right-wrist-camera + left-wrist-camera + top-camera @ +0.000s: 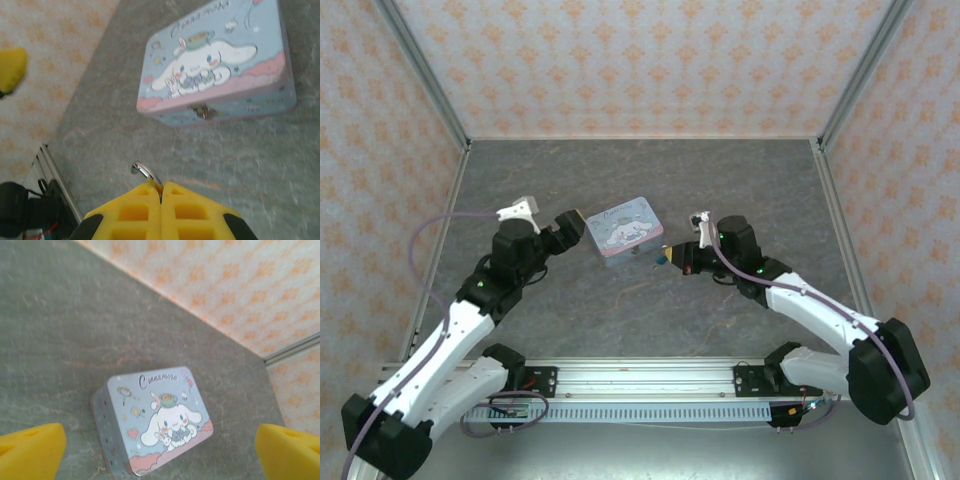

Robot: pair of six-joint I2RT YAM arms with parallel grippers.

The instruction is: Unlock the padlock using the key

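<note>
A tiny blue-teal padlock (661, 258) seems to sit pinched in the right gripper (667, 257), just beside the near right corner of a pale-blue tin (625, 228). From the wrist, the yellow ribbed pads (135, 212) are pressed together, with only a curved silver loop (145, 171) poking out. The left gripper (572, 224) is spread wide at the tin's left edge. The table (620, 170) is grey and stone-patterned, and the walls (650, 60) are papered in a peach floral print. The tin's front has a small metal clasp (202, 110).
</note>
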